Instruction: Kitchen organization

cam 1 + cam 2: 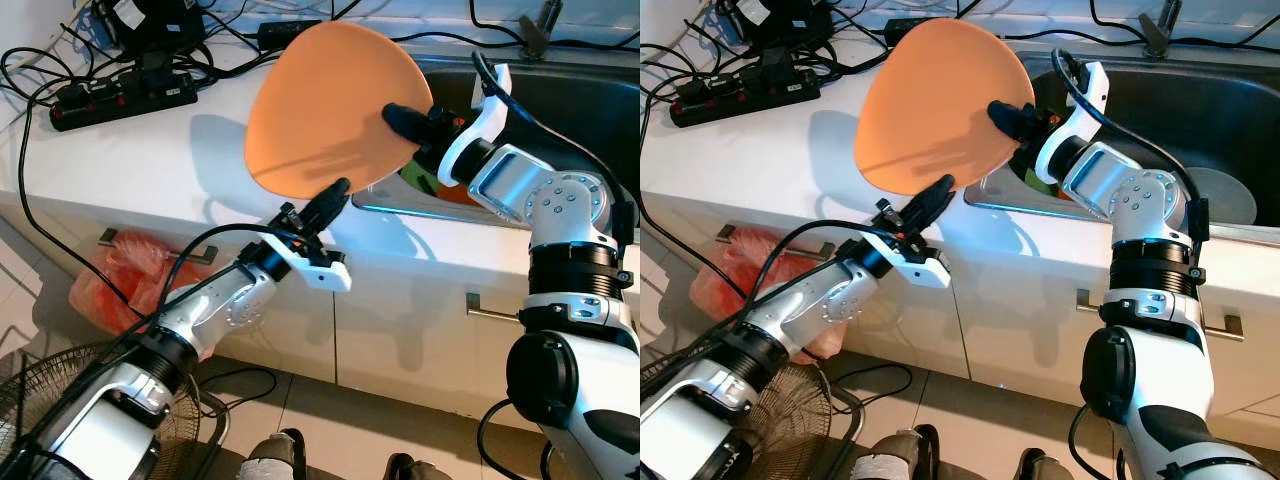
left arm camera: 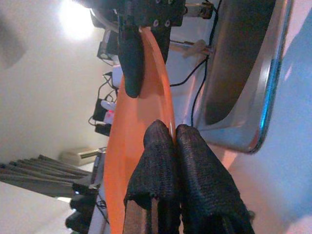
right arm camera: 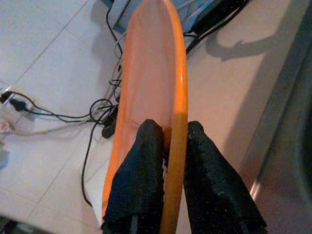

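A round orange plate (image 1: 325, 105) is held tilted on edge above the white counter (image 1: 150, 170), just left of the sink. My right gripper (image 1: 405, 120) reaches in from the sink side and is shut on the plate's right rim; in the right wrist view its fingers (image 3: 146, 146) pinch the plate (image 3: 151, 73) from both sides. My left gripper (image 1: 335, 195) comes up from below and is shut on the lower rim, its fingertips (image 2: 156, 161) pressed together around the plate's edge (image 2: 136, 112).
The steel sink (image 1: 560, 90) lies at the right, with a pale dish (image 1: 1220, 195) and green and orange items (image 1: 420, 180) in it. A black power strip (image 1: 125, 100) and cables crowd the counter's back left. Below are a red bag (image 1: 135, 270), a fan (image 1: 60, 400) and cabinet doors.
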{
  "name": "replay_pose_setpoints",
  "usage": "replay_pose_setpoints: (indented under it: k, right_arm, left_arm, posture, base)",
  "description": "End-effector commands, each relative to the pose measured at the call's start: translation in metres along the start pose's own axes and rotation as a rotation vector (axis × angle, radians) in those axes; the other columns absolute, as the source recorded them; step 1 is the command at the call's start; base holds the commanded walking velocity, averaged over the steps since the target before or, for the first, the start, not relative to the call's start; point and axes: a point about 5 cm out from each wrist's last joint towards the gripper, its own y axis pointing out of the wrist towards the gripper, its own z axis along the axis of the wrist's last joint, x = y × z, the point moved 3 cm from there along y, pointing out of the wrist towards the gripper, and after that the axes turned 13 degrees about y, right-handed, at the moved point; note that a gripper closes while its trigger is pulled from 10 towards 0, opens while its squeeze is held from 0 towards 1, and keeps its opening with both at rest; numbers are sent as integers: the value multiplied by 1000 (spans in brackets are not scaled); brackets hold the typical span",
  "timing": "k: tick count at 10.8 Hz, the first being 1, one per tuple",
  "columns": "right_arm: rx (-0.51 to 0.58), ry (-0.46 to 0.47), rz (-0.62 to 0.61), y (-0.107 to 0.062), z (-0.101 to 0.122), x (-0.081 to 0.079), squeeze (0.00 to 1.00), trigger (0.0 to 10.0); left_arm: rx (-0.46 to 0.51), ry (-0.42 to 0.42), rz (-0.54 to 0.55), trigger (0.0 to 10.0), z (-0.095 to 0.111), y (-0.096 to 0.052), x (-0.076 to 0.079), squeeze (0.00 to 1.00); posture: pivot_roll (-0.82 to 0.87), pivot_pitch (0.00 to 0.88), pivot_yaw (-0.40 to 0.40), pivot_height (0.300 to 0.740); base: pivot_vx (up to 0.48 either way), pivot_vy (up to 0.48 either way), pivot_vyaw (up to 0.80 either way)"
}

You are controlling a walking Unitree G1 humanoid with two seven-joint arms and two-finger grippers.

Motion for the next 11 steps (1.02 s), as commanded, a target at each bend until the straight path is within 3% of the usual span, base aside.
replay_pose_setpoints:
  k: [1, 2, 6, 7, 8, 9, 11]
  right_arm:
    - [-12, 11, -58, -1, -3, 10, 0, 0]
    - [-12, 14, -61, 0, -4, 12, 0, 0]
    - [-7, 23, -70, 0, -4, 14, 0, 0]
    - [-3, 24, -76, 0, -4, 15, 0, 0]
    - [30, 23, -95, 0, 0, 18, 0, 0]
    - [58, 16, -111, 0, 5, 21, 0, 0]
    - [103, 9, -124, 3, 10, 23, 0, 0]
  left_arm:
    - [-4, -15, 155, 10000, -4, 15, -33, 0]
    - [-3, -35, 161, 10000, -2, 17, -34, 1000]
    - [8, -42, 170, 10000, -1, 18, -37, 1000]
    - [19, -83, 183, 10000, 0, 18, -42, 1000]
    - [40, -261, 190, 10000, 7, 21, -49, 1000]
    - [46, -367, 203, 10000, 11, 23, -56, 1000]
    - [95, -400, 219, 10000, 20, 27, -68, 1000]
  posture:
    - [59, 152, 90, 740]
    - [59, 150, 90, 740]
    - [59, 149, 92, 740]
    - [58, 150, 91, 740]
    - [59, 152, 90, 740]
    - [63, 154, 89, 740]
    - [72, 154, 89, 740]
  base:
    - [0, 0, 0]
    - [0, 0, 0]
    - [0, 0, 0]
    - [0, 0, 0]
    - [0, 0, 0]
    - [0, 0, 0]
    - [0, 0, 0]
